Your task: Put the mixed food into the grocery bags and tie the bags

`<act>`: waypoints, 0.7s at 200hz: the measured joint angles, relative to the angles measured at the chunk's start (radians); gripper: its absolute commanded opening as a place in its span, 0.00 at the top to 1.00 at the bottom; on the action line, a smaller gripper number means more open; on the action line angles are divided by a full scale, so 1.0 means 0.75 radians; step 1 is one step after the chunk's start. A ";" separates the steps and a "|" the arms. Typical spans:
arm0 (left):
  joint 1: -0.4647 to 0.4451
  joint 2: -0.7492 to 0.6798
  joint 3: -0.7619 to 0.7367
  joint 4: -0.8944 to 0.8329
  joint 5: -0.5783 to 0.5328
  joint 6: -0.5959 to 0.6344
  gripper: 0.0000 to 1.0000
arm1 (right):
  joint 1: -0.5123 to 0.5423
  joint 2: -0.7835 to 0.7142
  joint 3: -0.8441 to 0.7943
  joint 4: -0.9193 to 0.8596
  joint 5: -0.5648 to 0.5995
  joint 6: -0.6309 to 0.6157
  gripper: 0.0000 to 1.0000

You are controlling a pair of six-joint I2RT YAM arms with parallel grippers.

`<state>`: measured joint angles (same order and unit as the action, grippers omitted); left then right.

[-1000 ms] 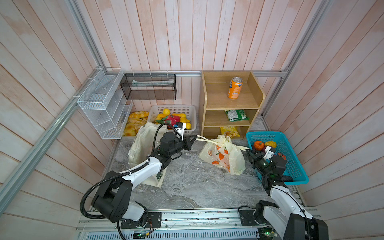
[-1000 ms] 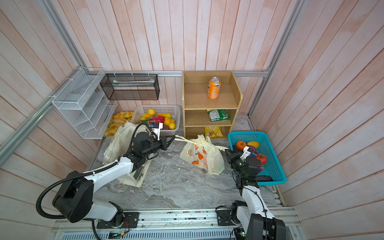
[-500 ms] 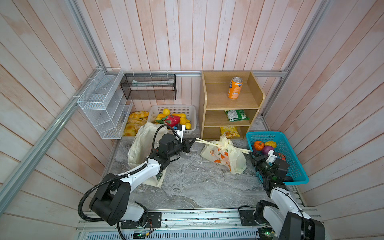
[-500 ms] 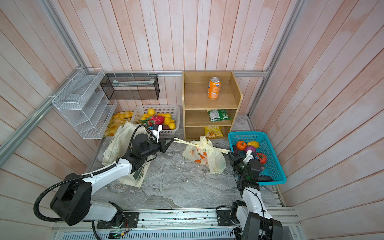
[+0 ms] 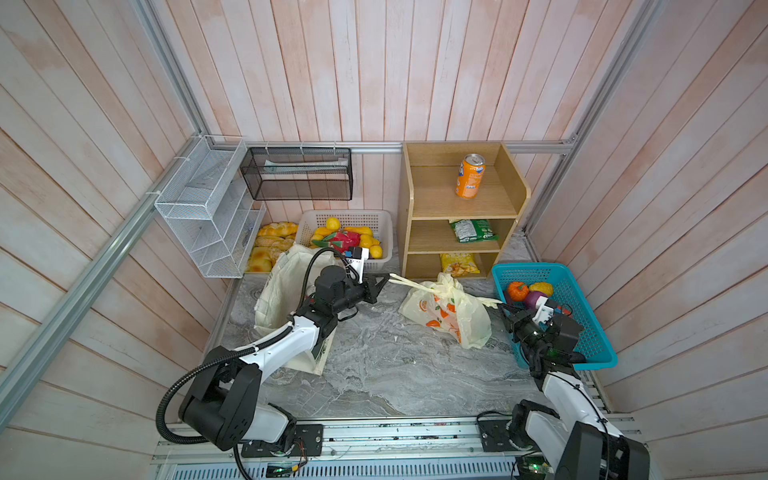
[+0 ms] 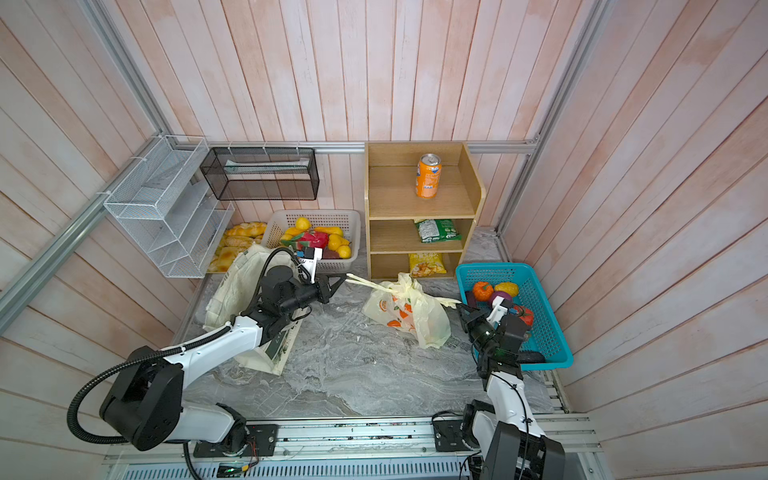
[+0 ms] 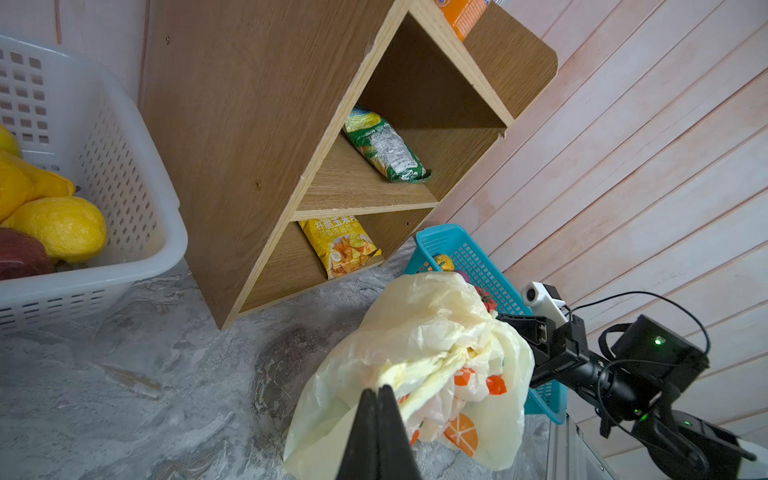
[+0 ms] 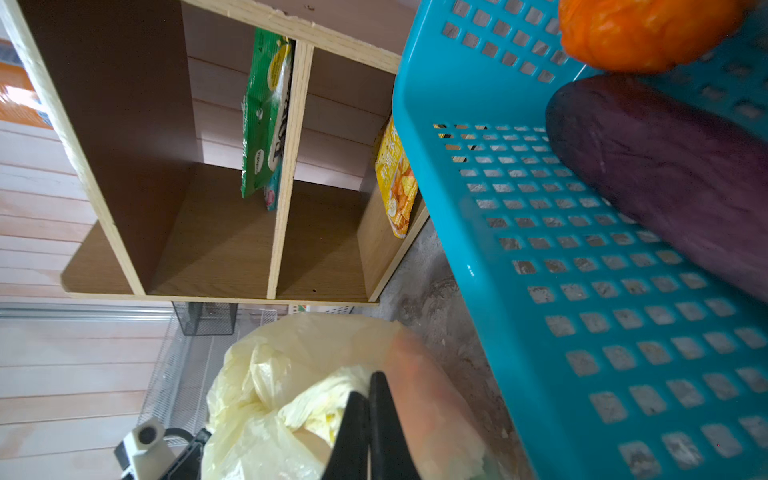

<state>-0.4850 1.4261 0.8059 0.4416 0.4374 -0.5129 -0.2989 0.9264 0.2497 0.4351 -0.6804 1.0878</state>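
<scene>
Step in hand, by the look of it: drawing the knot tight on the thin pale-yellow plastic bag printed with oranges [image 5: 451,320], lying on the grey marbled table [image 5: 374,374] between the two arms, in front of the wooden three-level shelf [image 5: 432,195] and just beside the blue plastic mesh basket [image 5: 528,269]. Left tool [image 5: 385,278] shut flat on the end of one twisted bag handle [image 5: 409,283], with no gap visible between the black fingers [image 7: 365,432] in the left wrist view. Right tool [image 5: 503,308] likewise pinched fully closed on the other bag handle [image 5: 487,300], close to the near corner of the basket. Both handles stretched outward from the gathered neck [image 5: 445,291] of the bag, nearly in one line, with the bag resting low between the two tools. To do this well: pull both ends apart evenly and along that same line, not upward, to avoid lifting or dragging the bag; stop at the first firm resistance, because of the thin film, likely to tear or to slip out of such narrow fingers. Watch the right side especially, with very little room before the basket wall. Contents of the bag not possible to tell through the film. Boxy cream canvas tote with green print [image 5: 282,286] slumped on the table under and behind the left arm, apart from both tool tips; not possible to say from here whether already filled.
</scene>
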 measured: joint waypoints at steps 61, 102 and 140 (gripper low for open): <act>-0.033 0.039 0.080 0.025 0.004 0.028 1.00 | 0.117 -0.122 0.139 -0.240 0.130 -0.200 1.00; -0.064 0.078 0.097 0.010 -0.037 0.042 1.00 | 0.119 -0.066 0.093 -0.227 0.183 -0.176 1.00; -0.052 0.076 0.084 -0.012 -0.072 0.062 1.00 | 0.101 -0.061 0.015 -0.178 0.227 -0.136 1.00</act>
<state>-0.5243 1.4834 0.8688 0.4324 0.3832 -0.4667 -0.2234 0.8806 0.2607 0.3016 -0.5102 0.9855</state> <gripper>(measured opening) 0.055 0.047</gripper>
